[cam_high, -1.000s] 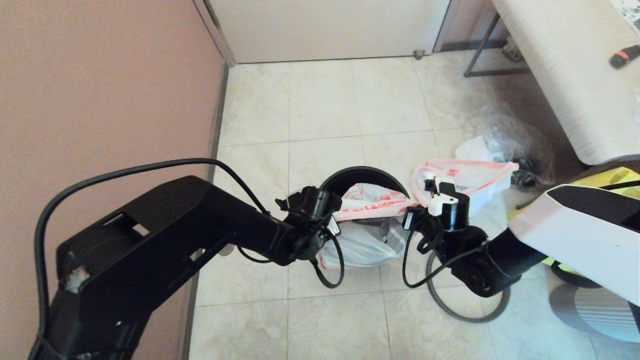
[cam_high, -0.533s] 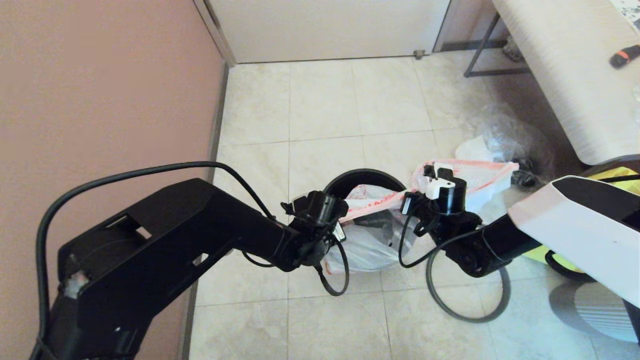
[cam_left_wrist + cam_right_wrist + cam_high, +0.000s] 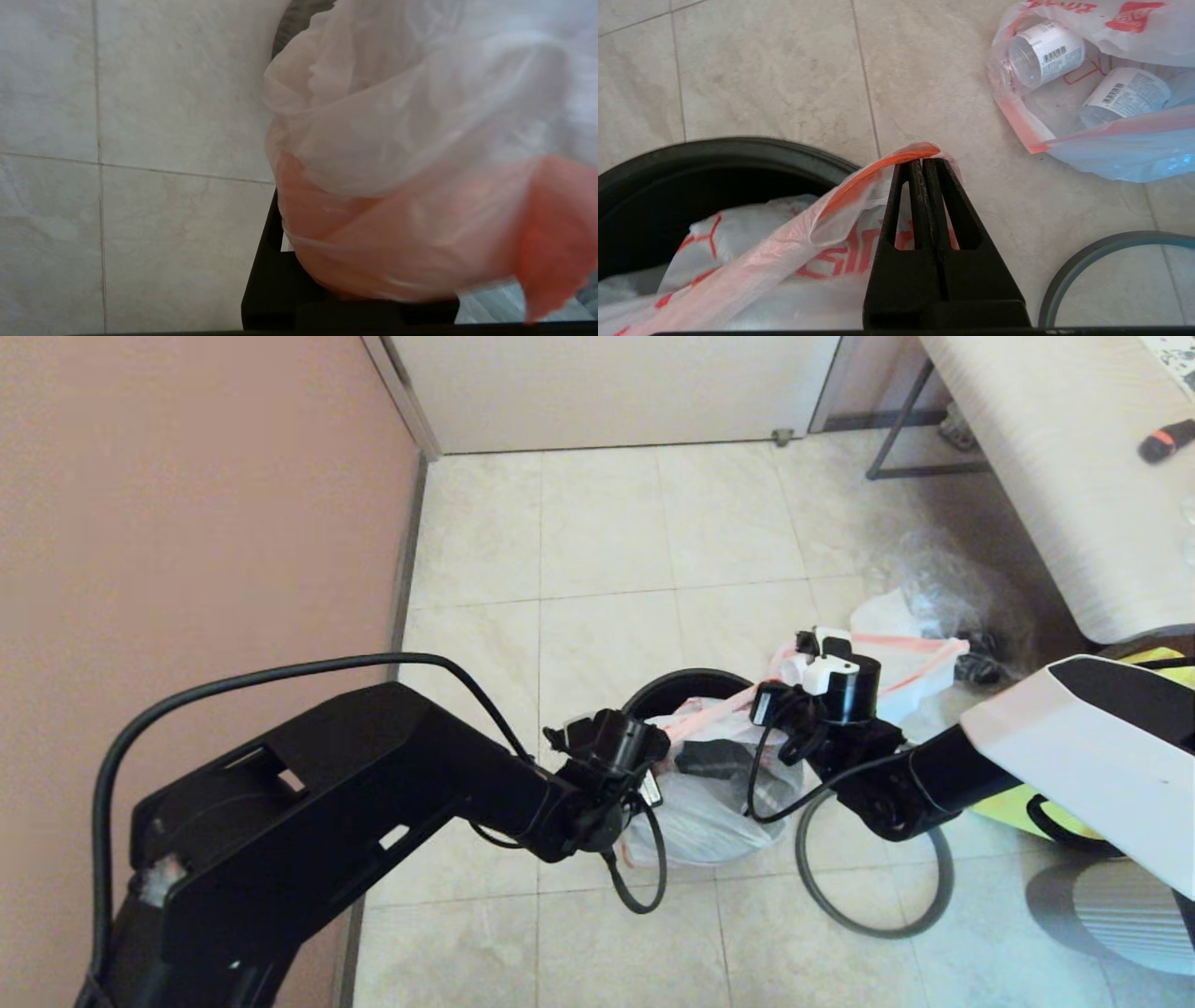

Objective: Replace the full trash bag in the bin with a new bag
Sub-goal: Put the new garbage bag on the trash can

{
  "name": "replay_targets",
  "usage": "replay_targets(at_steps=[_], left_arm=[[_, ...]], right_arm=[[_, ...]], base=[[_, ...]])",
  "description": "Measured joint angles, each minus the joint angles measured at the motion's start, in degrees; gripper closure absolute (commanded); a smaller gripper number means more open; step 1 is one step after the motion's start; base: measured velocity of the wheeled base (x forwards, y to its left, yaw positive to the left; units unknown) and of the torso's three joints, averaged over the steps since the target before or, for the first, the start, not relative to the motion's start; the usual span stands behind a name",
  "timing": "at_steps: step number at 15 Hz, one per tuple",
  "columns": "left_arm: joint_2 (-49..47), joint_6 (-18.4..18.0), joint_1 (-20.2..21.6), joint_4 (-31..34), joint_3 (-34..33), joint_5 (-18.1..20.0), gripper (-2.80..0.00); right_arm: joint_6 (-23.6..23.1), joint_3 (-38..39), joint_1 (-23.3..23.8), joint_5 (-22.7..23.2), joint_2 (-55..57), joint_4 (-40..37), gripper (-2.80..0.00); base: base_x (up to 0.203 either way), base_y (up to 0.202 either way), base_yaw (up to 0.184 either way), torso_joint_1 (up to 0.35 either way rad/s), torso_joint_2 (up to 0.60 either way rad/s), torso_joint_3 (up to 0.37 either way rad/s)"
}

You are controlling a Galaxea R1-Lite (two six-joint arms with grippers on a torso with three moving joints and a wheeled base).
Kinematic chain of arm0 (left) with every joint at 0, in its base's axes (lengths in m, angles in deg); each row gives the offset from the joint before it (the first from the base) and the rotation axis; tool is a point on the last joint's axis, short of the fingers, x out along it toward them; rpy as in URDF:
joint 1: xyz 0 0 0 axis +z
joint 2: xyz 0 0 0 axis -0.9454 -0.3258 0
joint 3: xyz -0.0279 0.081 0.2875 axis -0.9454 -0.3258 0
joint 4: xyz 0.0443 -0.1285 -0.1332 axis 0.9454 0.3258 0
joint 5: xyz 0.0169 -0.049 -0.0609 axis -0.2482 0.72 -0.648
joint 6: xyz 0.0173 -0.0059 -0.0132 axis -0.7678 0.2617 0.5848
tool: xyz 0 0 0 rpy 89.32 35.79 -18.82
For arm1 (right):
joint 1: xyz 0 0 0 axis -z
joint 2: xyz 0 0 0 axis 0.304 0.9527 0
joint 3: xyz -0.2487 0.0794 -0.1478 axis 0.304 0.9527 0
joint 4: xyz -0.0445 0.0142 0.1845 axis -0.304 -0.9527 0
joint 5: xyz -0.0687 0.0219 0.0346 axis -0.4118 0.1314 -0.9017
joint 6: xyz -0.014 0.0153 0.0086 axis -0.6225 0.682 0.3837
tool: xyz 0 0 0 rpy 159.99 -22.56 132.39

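Both arms have drifted right and a bit nearer over the last second, and the full trash bag (image 3: 695, 798) is drawn narrower across the bin (image 3: 686, 679), so I'd guess they're gathering its mouth to lift it out. Right pincer (image 3: 922, 163) is clamped shut on the bag's orange-red edge, just right of the bin. Left pincer (image 3: 597, 733) sits at the bin's near-left; plastic bunches against it, looks nearly closed on that side. Another bag (image 3: 920, 677) lies on the floor to the right. Hoop rim (image 3: 873, 922) waits near-right.
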Motion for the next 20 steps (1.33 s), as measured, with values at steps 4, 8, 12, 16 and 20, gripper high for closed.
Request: replay_targets(at_steps=[4,8,12,16,20], left_arm=[[-0.3,0.0,-0.6,0.0,-0.4,1.5,0.0],[-0.4,-0.2,-1.3,0.0,-0.8,1.6,0.0],[-0.4,-0.7,-2.2,-0.2,-1.5,2.1,0.0],[-0.4,-0.9,-2.6,-0.2,-1.9,2.3,0.0],[-0.5,-1.7,-3.1,-0.1,-2.0,3.2,0.0]], right_arm=[[0.0,-2.0,-0.1,0.9,-1.0,-4.3,0.0],[0.1,-8.6,0.2,1.3,-0.8,-10.8,0.0],[0.1,-15.0,0.6,1.4,0.7,-15.6,0.0],[2.5,-24.9,1.5,2.2,4.0,-24.1,0.0],[3.1,-29.7,1.6,6.2,7.0,-30.7,0.0]], base=[[0.0,0.0,0.0,0.0,0.0,0.0],[0.0,0.0,0.0,0.0,0.0,0.0],[0.0,0.0,0.0,0.0,0.0,0.0],[0.0,0.0,0.0,0.0,0.0,0.0],[0.0,0.0,0.0,0.0,0.0,0.0]])
